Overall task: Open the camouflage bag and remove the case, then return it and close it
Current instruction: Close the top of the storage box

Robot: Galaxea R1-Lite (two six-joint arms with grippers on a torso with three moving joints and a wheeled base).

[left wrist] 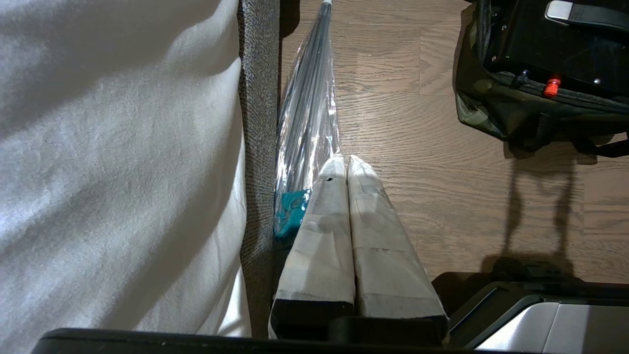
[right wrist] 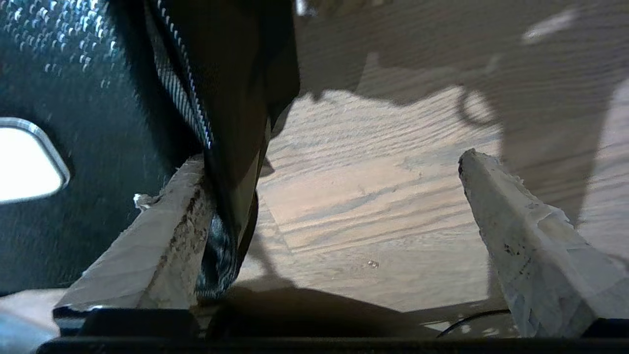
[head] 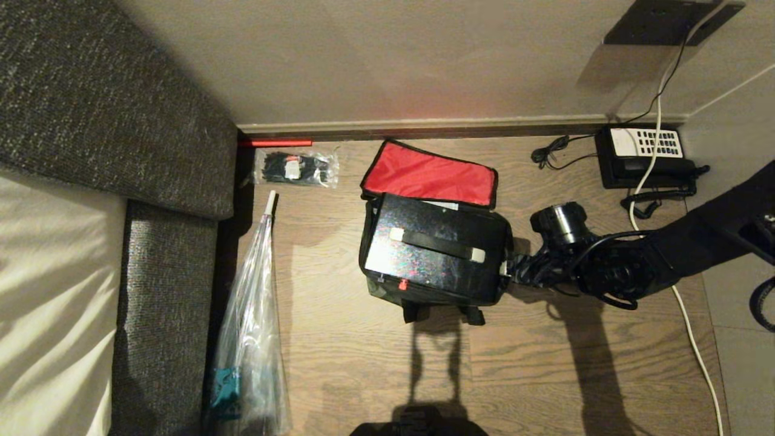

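Observation:
The camouflage bag [head: 424, 301] stands open on the wooden floor, its red-lined lid [head: 430, 174] flipped back toward the wall. The case [head: 436, 248] sits inside it, black, with a handle on pale ends and a small red latch [head: 402, 284]. My right gripper [head: 507, 270] is at the bag's right side. In the right wrist view it [right wrist: 329, 160] is open: one finger [right wrist: 167, 231] lies between the case [right wrist: 73, 98] and the bag's zipped wall [right wrist: 231, 123], the other over bare floor. My left gripper [left wrist: 344, 160] hangs parked and shut high above the floor, left of the bag [left wrist: 491, 113].
A grey sofa [head: 151, 151] with a white cover fills the left. A clear-wrapped umbrella [head: 251, 315] lies along it, with a packet of black ties [head: 295, 168] by the wall. A black telephone [head: 645, 158] and white cable [head: 690, 315] are at the right.

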